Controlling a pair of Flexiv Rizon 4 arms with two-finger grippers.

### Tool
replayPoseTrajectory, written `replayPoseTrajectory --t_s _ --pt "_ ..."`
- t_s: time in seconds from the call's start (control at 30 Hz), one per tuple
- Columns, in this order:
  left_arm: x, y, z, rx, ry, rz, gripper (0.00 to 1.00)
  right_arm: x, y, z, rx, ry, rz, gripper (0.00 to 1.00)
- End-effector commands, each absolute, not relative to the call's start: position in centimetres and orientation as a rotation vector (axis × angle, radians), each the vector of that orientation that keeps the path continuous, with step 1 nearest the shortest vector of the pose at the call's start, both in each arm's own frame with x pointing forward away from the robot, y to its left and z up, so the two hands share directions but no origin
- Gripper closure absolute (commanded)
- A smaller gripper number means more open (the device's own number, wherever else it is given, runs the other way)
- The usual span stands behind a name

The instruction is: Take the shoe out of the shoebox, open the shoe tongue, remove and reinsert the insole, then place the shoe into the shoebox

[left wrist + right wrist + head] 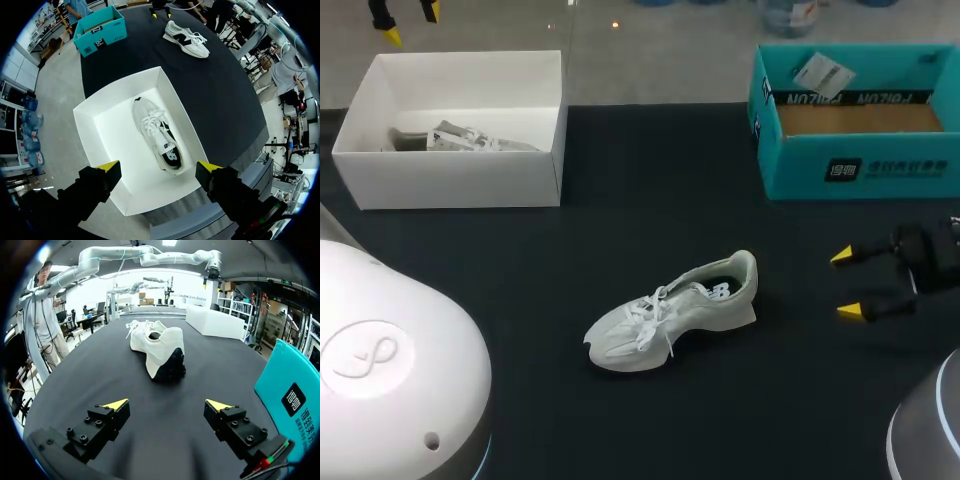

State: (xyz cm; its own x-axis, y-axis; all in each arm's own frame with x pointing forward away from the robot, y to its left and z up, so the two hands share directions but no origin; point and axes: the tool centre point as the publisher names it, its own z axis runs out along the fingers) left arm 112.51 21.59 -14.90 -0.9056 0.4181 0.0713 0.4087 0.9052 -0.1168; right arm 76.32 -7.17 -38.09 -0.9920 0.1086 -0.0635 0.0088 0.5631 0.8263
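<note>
two empty pincers gape wide: ahead of the right pincer (846,285) the shoe (670,310) lies on the desk (550,260), heel nearest, probably light and soft, best gripped at its firmer heel collar; under the left pincer (159,167), a second shoe (157,135) in the shoebox (117,82).

Head overlooks table (650,170); left wrist high, right low; all share shoe (670,312)

You were in a robotics lab: black work table (660,200), left arm (390,370) at 7 o'clock, right arm (925,258) at 3, white shoebox (450,180) at 10, teal box (860,170) at 2.
</note>
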Motion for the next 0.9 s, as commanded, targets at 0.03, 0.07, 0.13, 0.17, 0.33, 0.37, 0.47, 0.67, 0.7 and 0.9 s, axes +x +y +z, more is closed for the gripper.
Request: replayPoseTrajectory --t_s 0.03,0.07,0.13,0.17,0.33,0.37,0.47,0.67,0.7,0.9 --pt "112.55 21.63 -14.89 -0.648 -2.972 0.151 0.00 76.63 -7.25 -38.13 0.096 2.682 1.422 0.00" --pt "112.55 21.63 -14.89 -0.648 -2.972 0.151 0.00 76.66 -7.38 -38.09 0.096 2.681 1.424 0.00" --pt "112.55 21.63 -14.89 -0.648 -2.972 0.151 0.00 76.69 -7.62 -38.07 0.103 2.676 1.426 0.00" --pt "112.55 21.63 -14.89 -0.648 -2.972 0.151 0.00 76.68 -7.60 -38.00 0.108 2.674 1.432 0.00" --pt "112.55 21.63 -14.89 -0.648 -2.972 0.151 0.00 76.68 -7.65 -38.01 0.117 2.671 1.440 0.00" --pt "112.55 21.63 -14.89 -0.648 -2.972 0.151 0.00 76.68 -7.65 -38.01 0.117 2.671 1.440 0.00" --pt "112.55 21.63 -14.89 -0.648 -2.972 0.151 0.00 76.68 -7.65 -38.01 0.117 2.671 1.440 0.00" --pt "112.55 21.63 -14.89 -0.648 -2.972 0.151 0.00 76.68 -7.65 -38.01 0.117 2.671 1.440 0.00" --pt "112.55 21.63 -14.89 -0.648 -2.972 0.151 0.00 76.68 -7.65 -38.01 0.117 2.671 1.440 0.00" --pt "112.55 21.63 -14.89 -0.648 -2.972 0.151 0.00 76.68 -7.65 -38.01 0.117 2.671 1.440 0.00"
